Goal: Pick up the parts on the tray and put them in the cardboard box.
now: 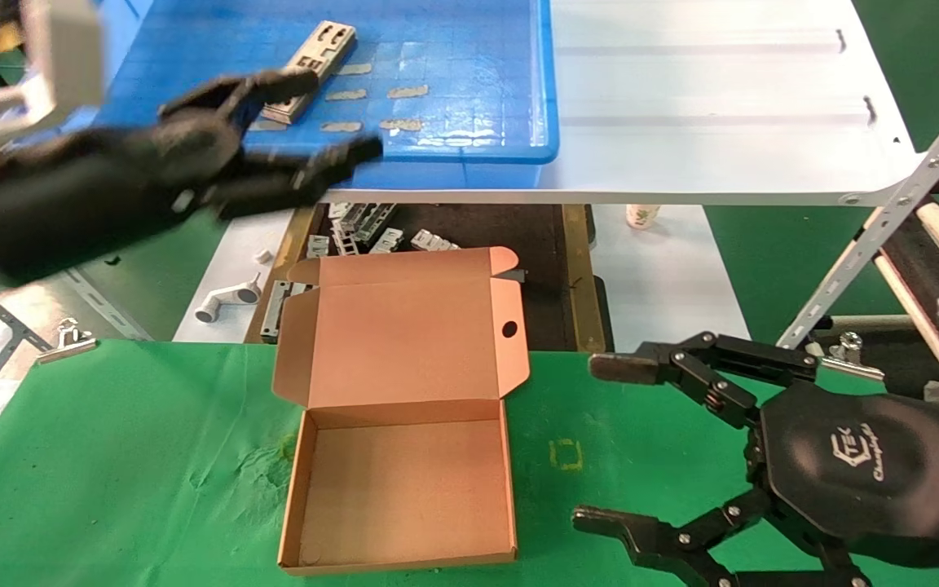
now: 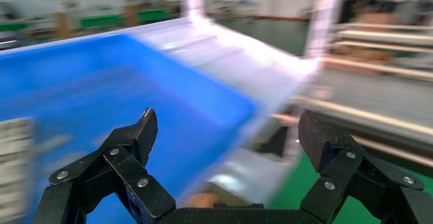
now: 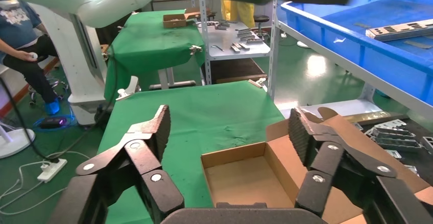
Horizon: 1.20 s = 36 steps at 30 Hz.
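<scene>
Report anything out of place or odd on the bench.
One part lies askew in the tray. The box sits open and empty. The left tool is open over the tray's edge; the right tool is open beside the box. Nothing is spilled or damaged.

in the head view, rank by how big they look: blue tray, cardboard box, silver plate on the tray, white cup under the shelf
1. Large shallow blue plastic tray, though cut off by the frame.
2. Open brown cardboard box; nearer the camera, so its rank against the tray is unsure.
3. Thin silver punched metal plate.
4. Small white cup.
</scene>
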{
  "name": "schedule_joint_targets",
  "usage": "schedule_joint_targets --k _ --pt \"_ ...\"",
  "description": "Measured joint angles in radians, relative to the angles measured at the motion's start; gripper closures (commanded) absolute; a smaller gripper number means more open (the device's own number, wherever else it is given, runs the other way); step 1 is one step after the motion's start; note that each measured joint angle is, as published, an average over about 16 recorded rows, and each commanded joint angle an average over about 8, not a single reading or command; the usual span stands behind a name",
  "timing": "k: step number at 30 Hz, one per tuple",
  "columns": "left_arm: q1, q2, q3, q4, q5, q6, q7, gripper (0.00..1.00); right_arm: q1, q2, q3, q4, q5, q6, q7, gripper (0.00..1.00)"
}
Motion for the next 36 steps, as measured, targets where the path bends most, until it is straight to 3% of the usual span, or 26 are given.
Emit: schedule_joint_targets --k 7,15,24,34,36 --pt "-0.181 0.094 0.080 0.181 0.189 -0.134 -0.010 0.00 0.000 0.000 0.000 0.000 0.000 0.000 0.000 1.00" --pt "-0.364 0.187 0.157 0.438 0.331 -0.162 0.009 0.00 0.000 0.000 0.000 0.000 0.000 0.000 0.000 1.00" --pt "-0.487 0.270 0.194 0.675 0.394 -0.170 0.067 0.00 0.000 0.000 0.000 0.000 0.000 0.000 0.000 1.00" --pt "-0.551 0.340 0.195 0.856 0.400 -0.197 0.134 0.00 0.000 0.000 0.000 0.000 0.000 0.000 0.000 1.00" --pt "-0.561 0.350 0.193 0.883 0.398 -0.201 0.147 0.04 0.000 0.000 0.000 0.000 0.000 0.000 0.000 1.00"
